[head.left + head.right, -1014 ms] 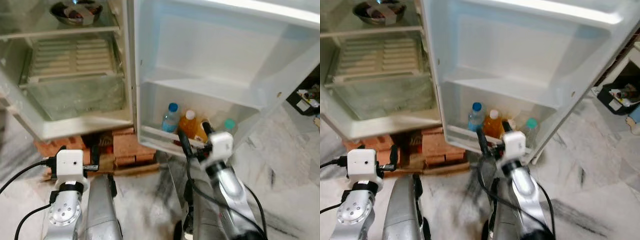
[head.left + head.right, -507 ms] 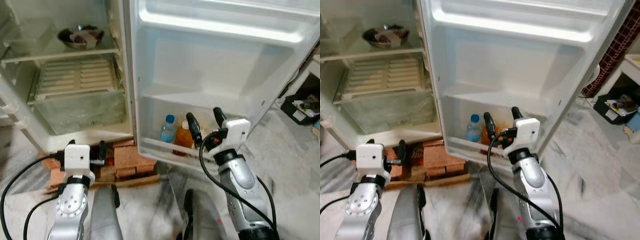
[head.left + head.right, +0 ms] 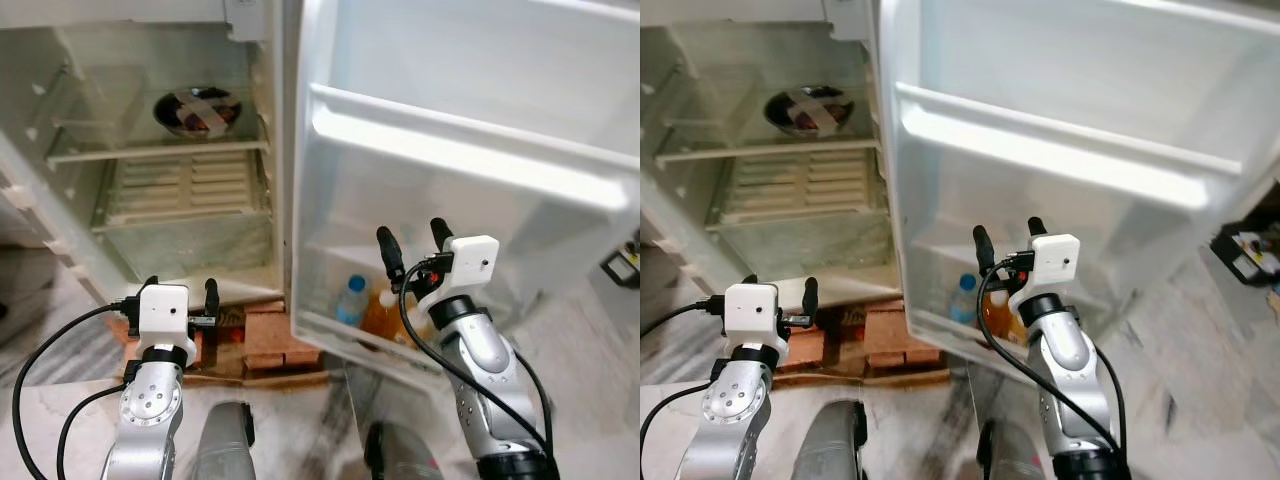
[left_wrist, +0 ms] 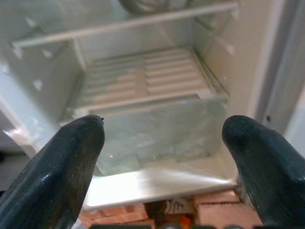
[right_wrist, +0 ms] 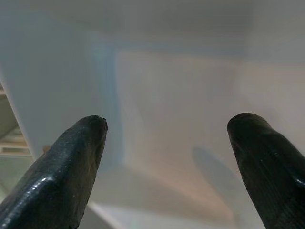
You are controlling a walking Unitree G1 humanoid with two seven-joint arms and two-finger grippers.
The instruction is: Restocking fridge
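Observation:
The fridge stands open, its door (image 3: 470, 150) swung out on the right. On the lowest door shelf stand a clear bottle with a blue cap (image 3: 352, 300) and an orange juice bottle (image 3: 382, 313). My right gripper (image 3: 413, 245) is open and empty, raised just above those bottles and facing the white inner door wall (image 5: 181, 105). My left gripper (image 3: 180, 292) is open and empty, low in front of the fridge body, pointing at the clear crisper drawer (image 4: 157, 133). A dark bowl (image 3: 196, 110) sits on an upper shelf.
The fridge rests on red bricks (image 3: 268, 338) on the marble floor. A slatted white cover (image 3: 185, 185) lies over the crisper. A long door shelf rail (image 3: 470, 160) crosses above my right gripper. A dark box with clutter (image 3: 1245, 250) stands at the far right.
The view has tilted upward, showing more of the fridge. My right gripper has risen from the bottom door shelf's rim to above the bottles. My left gripper sits slightly higher.

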